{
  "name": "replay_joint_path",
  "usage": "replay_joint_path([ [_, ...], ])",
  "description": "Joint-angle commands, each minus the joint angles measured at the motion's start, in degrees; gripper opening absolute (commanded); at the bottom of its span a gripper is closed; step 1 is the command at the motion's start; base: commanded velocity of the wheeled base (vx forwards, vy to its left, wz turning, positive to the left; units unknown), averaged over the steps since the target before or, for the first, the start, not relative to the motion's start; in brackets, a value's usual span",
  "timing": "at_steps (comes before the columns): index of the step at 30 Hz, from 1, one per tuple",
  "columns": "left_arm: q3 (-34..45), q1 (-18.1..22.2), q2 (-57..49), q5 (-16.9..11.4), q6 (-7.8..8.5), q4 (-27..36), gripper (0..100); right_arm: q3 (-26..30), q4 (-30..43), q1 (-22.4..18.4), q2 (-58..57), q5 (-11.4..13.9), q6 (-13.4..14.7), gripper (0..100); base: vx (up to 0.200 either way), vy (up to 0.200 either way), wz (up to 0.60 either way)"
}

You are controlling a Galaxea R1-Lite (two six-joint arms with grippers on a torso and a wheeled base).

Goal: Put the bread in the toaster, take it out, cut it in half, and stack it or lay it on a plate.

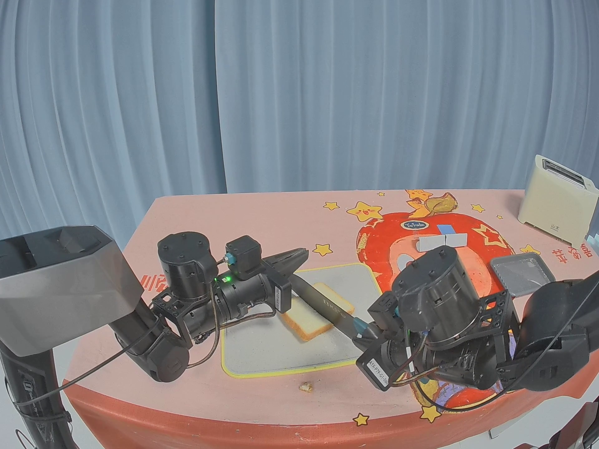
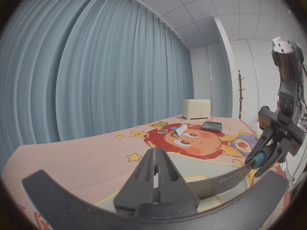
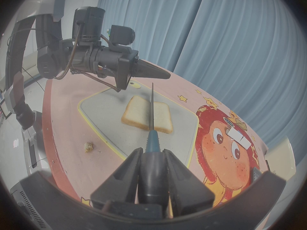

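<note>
Pink cartoon-printed tablecloth (image 1: 249,219); one grey yellow-rimmed cutting board (image 1: 262,344). One white bread slice (image 1: 306,324) lies on it. Right gripper (image 1: 364,333) clamps one steel knife (image 1: 315,297), blade across slice. Left gripper (image 1: 294,259) closed, empty. One cream toaster (image 1: 558,201), one grey tray (image 1: 523,274).

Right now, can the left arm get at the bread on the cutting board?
Probably yes: the left arm has its shut jaws close by the bread, nothing between; only the knife across its middle limits where to touch.

Golden-crusted white bread (image 1: 304,323), grey yellow-edged board (image 1: 262,344)
</note>
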Motion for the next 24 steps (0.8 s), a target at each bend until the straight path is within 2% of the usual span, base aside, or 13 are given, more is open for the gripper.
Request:
replay_joint_path([
  [1,0.2,-0.2,2.1,-0.1,0.04,-0.2,0,0.1,0.0,0.0,0.0,0.0,0.0,0,0.000,0.000,0.00],
  [24,0.7,-0.4,3.3,-0.1,0.48,-0.3,0,-0.2,0.0,0.0,0.1,0.0,0.0,0,0.000,0.000,0.00],
])
